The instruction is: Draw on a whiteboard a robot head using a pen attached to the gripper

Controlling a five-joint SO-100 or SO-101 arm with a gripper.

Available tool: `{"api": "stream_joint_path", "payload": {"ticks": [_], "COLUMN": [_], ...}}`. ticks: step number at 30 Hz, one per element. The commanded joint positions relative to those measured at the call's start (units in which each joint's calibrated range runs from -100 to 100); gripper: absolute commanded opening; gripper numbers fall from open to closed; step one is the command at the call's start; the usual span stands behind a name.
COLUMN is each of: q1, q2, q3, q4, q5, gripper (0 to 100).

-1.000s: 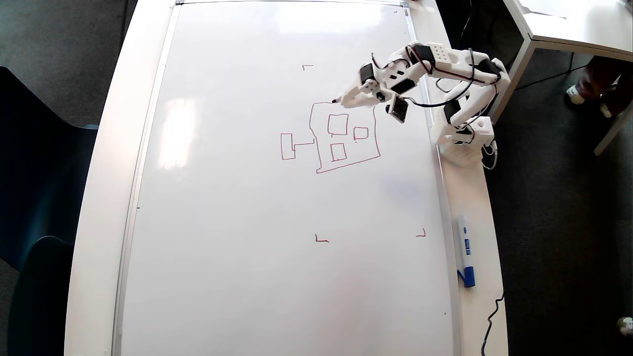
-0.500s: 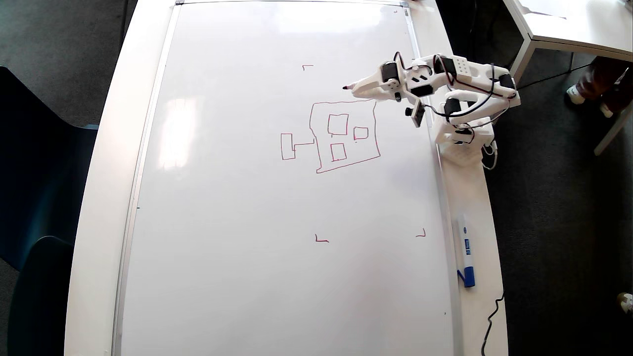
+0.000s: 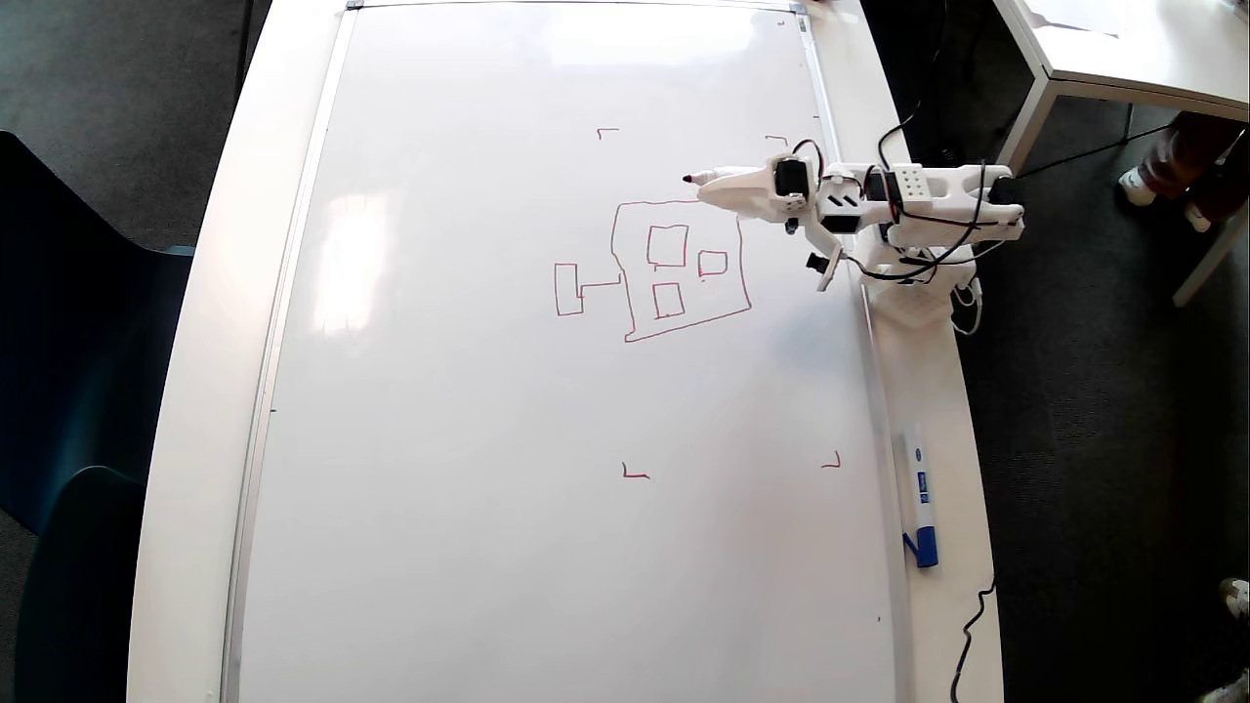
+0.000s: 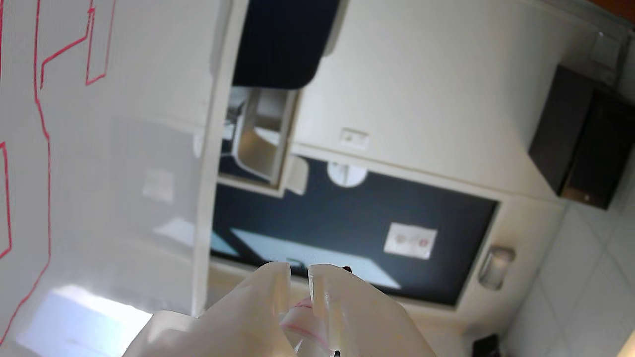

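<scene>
The whiteboard (image 3: 469,439) lies flat and fills the table. The robot head (image 3: 688,324) is drawn in red: a wobbly square with three small rectangles inside and a small box (image 3: 568,290) joined at its left by a short line. My gripper (image 3: 708,186) reaches in from the right, just above the square's top right corner, shut and carrying the pen (image 3: 699,178), whose dark-red tip points left. In the wrist view my gripper (image 4: 299,270) carries the pen (image 4: 301,322) behind two white fingers. The whiteboard (image 4: 124,173) and part of the red drawing (image 4: 48,163) show at the left. The pen looks lifted off the board.
Four tiny red corner marks (image 3: 635,475) frame the drawing area. A white marker with a blue cap (image 3: 920,498) lies on the table rim at the right. The arm's base (image 3: 913,293) stands on that rim with black cables (image 3: 977,625). A dark chair (image 3: 59,391) is at the left.
</scene>
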Motion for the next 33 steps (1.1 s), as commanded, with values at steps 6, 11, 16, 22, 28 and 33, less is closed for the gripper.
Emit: {"api": "stream_joint_path", "payload": {"ticks": [6, 11, 16, 22, 28, 33], "q1": [-2.10, -2.18, -2.25, -5.27, -6.08, -6.01], "q2": [-10.81, -12.16, -11.65, -11.90, -12.41, -12.41], "q3": [0.37, 0.19, 0.19, 0.19, 0.19, 0.19], "q4": [-5.82, -18.16, -37.36, -54.13, -69.59, -79.67], "q5": [0.23, 2.70, 5.70, 7.79, 8.12, 8.06], "gripper": [1, 1, 1, 1, 1, 1]}}
